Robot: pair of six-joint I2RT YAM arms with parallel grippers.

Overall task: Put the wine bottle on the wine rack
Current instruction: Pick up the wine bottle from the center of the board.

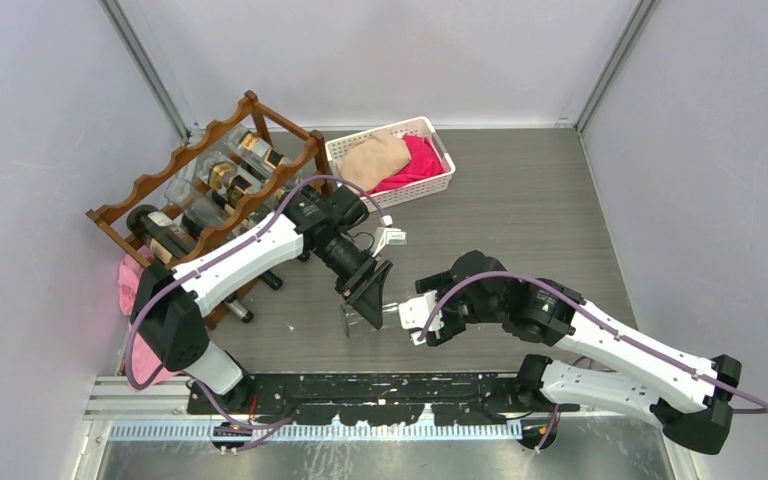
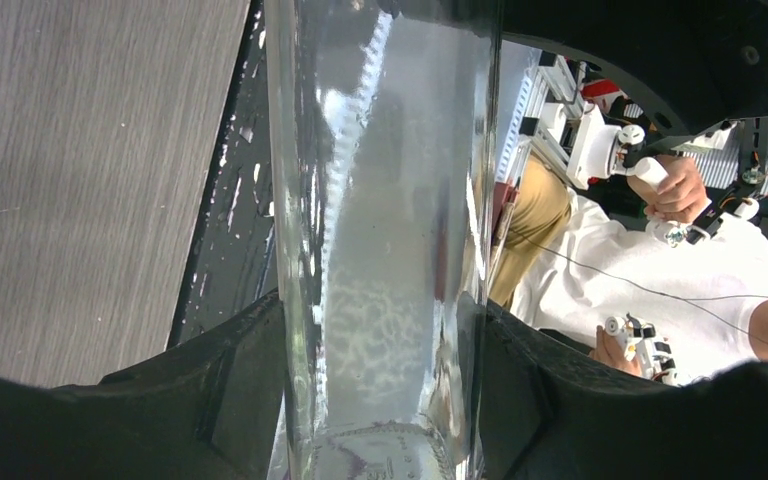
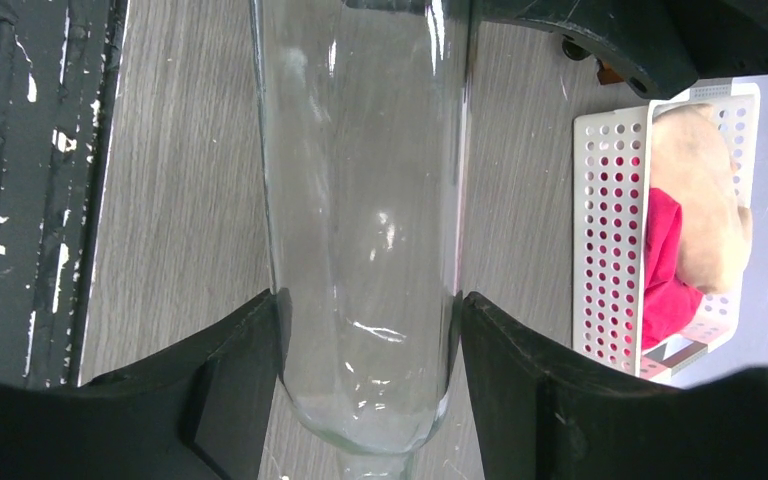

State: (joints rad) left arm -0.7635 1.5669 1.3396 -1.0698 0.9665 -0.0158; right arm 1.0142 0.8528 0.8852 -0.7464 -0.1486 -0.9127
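Grey table [image 1: 520,200]; wine bottle [image 3: 360,200] faint overhead; wrist views show left hand [image 2: 380,400], right hand [image 3: 370,380] gripping it

The wine bottle [image 2: 380,250] is rendered in clear, colourless glass, streaked with white glare. The wine rack [image 1: 165,162] is stained reddish-brown, with its rails cut in a wavy scallop. The table [image 1: 530,220] is patterned in grey wood grain. A white basket [image 1: 415,190], pierced with rows of round holes, is filled with a tan cloth [image 1: 375,160] and a magenta cloth [image 1: 418,165]. The left arm [image 1: 250,255] and right arm [image 1: 620,345] are finished in white and black, and purple cables [image 1: 290,200] are looped along them. A pink cloth [image 1: 130,280] is also shown.
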